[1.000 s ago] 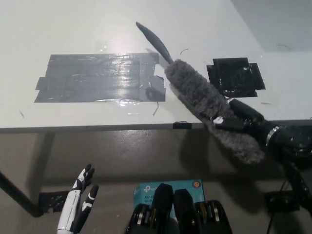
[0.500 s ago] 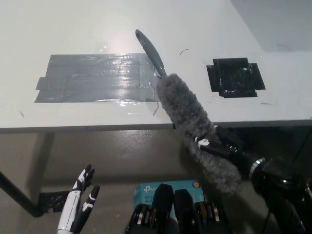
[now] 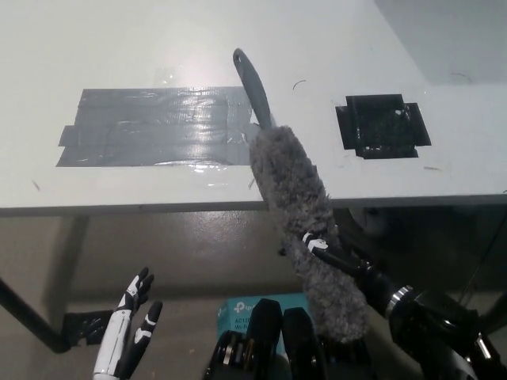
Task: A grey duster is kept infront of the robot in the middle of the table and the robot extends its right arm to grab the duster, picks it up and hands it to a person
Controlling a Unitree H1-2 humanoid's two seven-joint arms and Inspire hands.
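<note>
We record one white table [image 3: 158,47], its near edge crossing the view. On it: a wide patch of grey tape [image 3: 158,127] left of centre, and a black tape square [image 3: 383,125] at right.

The grey duster [image 3: 297,210] slants across the near edge of the white table [image 3: 158,39], blocking the middle — open tabletop lies either side, over flat grey tape [image 3: 154,125] and a black patch [image 3: 383,125].

right hand [image 3: 337,255] gripping grey duster [image 3: 297,210], left hand [image 3: 127,328] idle
</note>
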